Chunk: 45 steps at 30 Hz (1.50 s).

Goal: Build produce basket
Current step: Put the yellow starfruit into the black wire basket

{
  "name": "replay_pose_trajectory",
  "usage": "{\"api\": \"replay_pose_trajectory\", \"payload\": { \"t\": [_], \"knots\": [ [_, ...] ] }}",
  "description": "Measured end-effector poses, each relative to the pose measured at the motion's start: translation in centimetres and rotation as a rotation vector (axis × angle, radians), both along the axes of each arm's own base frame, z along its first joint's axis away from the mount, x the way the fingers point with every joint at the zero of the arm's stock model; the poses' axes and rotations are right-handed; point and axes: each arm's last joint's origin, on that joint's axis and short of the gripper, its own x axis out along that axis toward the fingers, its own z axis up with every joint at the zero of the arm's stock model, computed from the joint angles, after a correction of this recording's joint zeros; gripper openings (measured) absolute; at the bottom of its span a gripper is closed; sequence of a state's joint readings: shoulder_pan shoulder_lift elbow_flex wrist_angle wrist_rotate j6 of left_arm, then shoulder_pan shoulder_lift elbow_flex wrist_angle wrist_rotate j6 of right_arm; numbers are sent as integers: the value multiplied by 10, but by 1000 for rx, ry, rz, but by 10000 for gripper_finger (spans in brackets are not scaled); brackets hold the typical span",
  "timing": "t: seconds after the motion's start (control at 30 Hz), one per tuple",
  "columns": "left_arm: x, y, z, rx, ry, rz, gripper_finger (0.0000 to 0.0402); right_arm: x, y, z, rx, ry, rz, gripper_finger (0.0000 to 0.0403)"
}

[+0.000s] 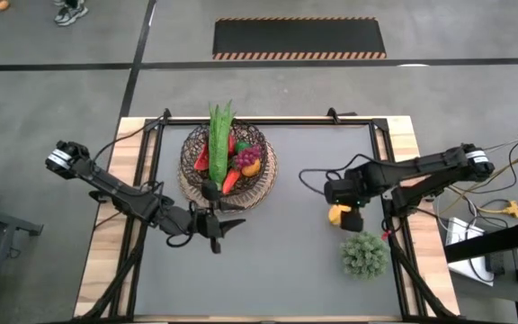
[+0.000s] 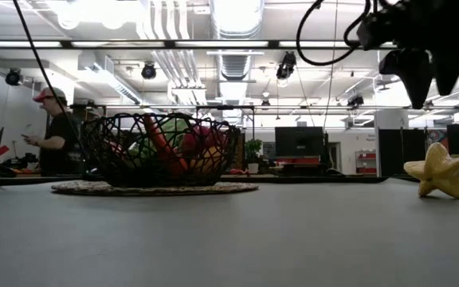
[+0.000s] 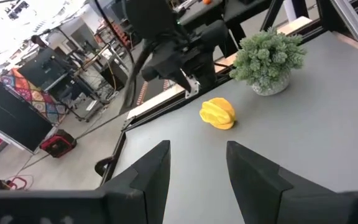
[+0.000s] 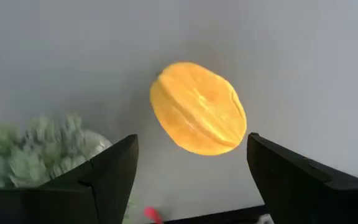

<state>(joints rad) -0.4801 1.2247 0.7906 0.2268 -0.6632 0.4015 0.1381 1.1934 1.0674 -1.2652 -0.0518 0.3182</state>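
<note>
basket [image 1: 227, 167], far-left part of the bench [image 1: 286, 261]: holds peppers, grapes, carrot, long green stalks [image 1: 219, 135]. yellow fruit [image 1: 338, 214], right side of the bench, loose, near a small potted plant [image 1: 364, 255]. right hand [image 1: 352, 219], released, fingers spread, poised over the fruit without touching. left hand [image 1: 226, 227], partly parted, grasping nothing, just beside the basket.

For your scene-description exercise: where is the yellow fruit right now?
In the high view the yellow fruit lies on the table's right side, directly under the open right gripper, near the small green plant.
</note>
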Motion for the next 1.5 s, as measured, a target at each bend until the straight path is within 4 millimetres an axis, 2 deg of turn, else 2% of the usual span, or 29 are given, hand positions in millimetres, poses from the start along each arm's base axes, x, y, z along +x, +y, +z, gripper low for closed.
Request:
{"api": "replay_pose_trajectory", "payload": {
  "t": [0.13, 0.37, 0.63, 0.87, 1.07, 1.3, 1.5],
  "knots": [
    [-2, 1, -1, 2, 2, -1, 140, -3, 3, -7, -11, 19, 150, 281],
    [-3, 2, -1, 4, 6, -1, 140, -9, 0, -30, -73, 64, 216, 267],
    [-3, 2, -1, 4, 7, -1, 140, -6, 0, -47, -107, -1, 273, 209],
    [-3, 2, -1, 4, 8, 0, 140, -11, -1, -61, -107, 28, 282, 170],
    [-4, 2, -2, 7, 14, 0, 140, -10, 0, -61, -98, 19, 294, 123],
    [-4, 2, -3, 10, 20, -1, 140, -7, 0, -63, -96, -29, 344, 27],
    [-4, 1, -2, 10, 20, -5, 140, -5, 1, -63, -95, -47, 373, 11]
  ]
}}
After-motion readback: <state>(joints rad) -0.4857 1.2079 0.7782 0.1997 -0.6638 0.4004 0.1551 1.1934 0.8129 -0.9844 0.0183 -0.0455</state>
